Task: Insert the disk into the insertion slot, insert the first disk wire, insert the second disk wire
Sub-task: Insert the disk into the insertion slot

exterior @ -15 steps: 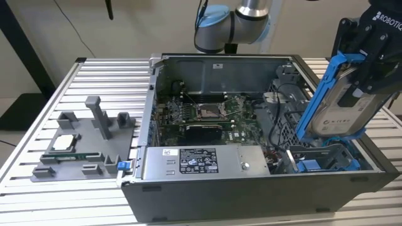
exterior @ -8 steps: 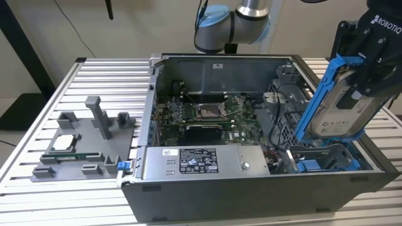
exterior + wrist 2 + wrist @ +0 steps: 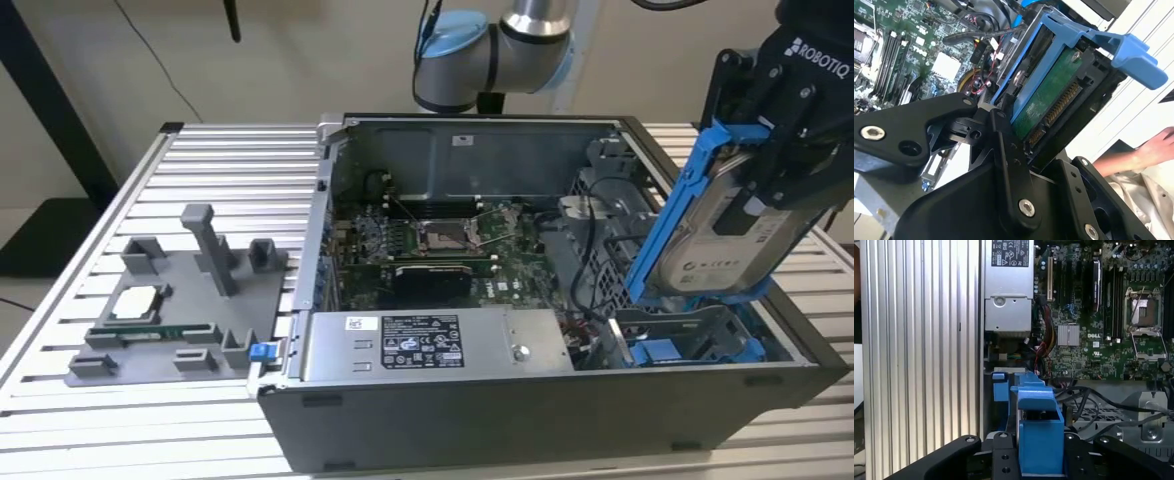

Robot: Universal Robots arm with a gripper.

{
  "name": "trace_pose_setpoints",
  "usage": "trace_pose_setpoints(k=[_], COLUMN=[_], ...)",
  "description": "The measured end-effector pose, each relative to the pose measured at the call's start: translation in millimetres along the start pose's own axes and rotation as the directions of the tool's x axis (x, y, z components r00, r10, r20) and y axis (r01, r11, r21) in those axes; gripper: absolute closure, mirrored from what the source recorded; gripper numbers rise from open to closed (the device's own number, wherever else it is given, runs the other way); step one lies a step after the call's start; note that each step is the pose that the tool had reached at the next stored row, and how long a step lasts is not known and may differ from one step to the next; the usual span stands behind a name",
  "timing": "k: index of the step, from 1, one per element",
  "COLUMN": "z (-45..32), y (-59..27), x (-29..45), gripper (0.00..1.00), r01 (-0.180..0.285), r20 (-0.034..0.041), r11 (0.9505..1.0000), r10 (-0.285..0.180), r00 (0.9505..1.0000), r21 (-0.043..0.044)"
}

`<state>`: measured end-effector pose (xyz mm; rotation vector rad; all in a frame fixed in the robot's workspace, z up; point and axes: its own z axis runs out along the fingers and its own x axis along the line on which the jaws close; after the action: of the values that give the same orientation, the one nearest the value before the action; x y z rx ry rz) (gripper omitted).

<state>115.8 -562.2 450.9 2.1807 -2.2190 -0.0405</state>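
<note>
My gripper (image 3: 771, 170) is shut on the disk (image 3: 727, 235), a silver drive with a white label in a blue carrier. The disk hangs tilted, its lower end just above the insertion slot (image 3: 687, 335), the grey bay with blue tabs at the case's corner nearest the camera, on the exterior view's right. In the second wrist view the disk's green circuit board (image 3: 1051, 102) and connector face the camera between the black fingers. The first wrist view looks down the blue carrier (image 3: 1039, 432) towards a blue slot tab (image 3: 999, 389). Black cables (image 3: 1094, 401) lie beside the bay; I cannot tell which are the disk wires.
The open case (image 3: 534, 410) lies on a slatted metal table (image 3: 227, 170). Inside are the motherboard (image 3: 427, 245) and a grey power-supply box (image 3: 427, 342). A grey fixture (image 3: 167, 320) with parts stands at the exterior view's left. A person's hand (image 3: 1159, 145) is beside the table.
</note>
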Motion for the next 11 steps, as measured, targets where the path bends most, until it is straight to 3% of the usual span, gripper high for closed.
trace_pose_setpoints(k=[5,11], z=[1.6,9.8], y=[-0.1,-2.0], x=[0.0,0.4], gripper=[1.00,1.00], r01=[0.000,0.000], r20=[0.0001,0.0035], r11=[1.0000,1.0000], r10=[0.000,0.000], r00=[1.0000,1.0000], r21=[0.0000,-0.0008])
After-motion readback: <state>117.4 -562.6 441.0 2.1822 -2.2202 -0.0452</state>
